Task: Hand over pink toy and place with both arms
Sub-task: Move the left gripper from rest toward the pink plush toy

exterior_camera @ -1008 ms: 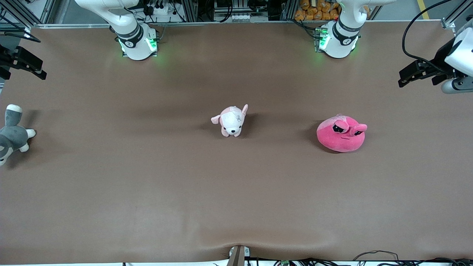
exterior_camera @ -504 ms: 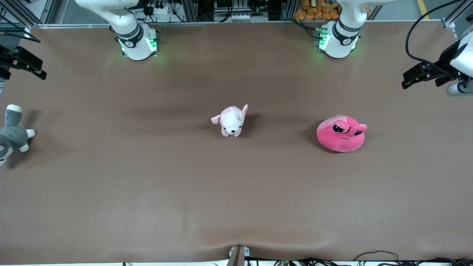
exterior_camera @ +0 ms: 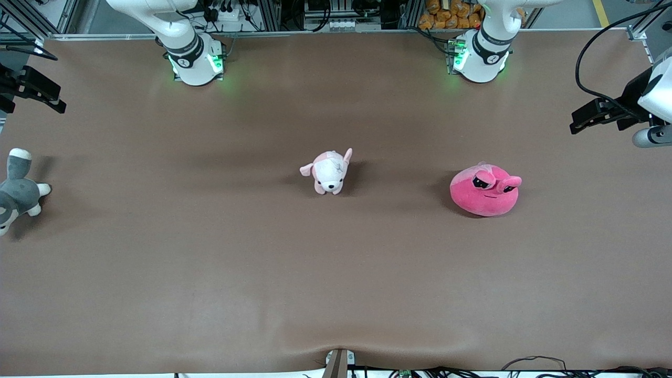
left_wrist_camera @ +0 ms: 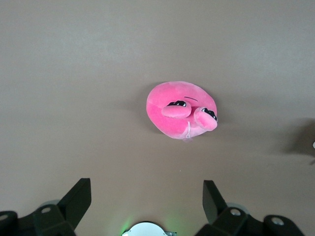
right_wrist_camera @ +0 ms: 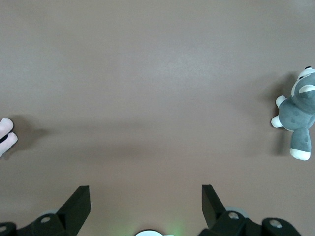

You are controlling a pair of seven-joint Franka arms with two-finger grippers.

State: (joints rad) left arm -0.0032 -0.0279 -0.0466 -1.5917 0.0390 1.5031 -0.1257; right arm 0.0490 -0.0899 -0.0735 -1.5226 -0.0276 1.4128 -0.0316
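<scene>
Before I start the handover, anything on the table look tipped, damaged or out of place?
Nothing stands out. The pink toy sits intact on the table, untouched; the left gripper and right gripper hang open at their own ends.

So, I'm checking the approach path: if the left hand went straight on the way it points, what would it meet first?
Probably bare brown table. The open left hand points down at the tabletop, and the hot-pink round plush toy lies ahead in its wrist view, slightly off-centre, though depth is unclear.

Pale pink puppy plush (exterior_camera: 328, 172) mid-table; grey-and-white plush animal (exterior_camera: 17, 191) at the right arm's end
</scene>
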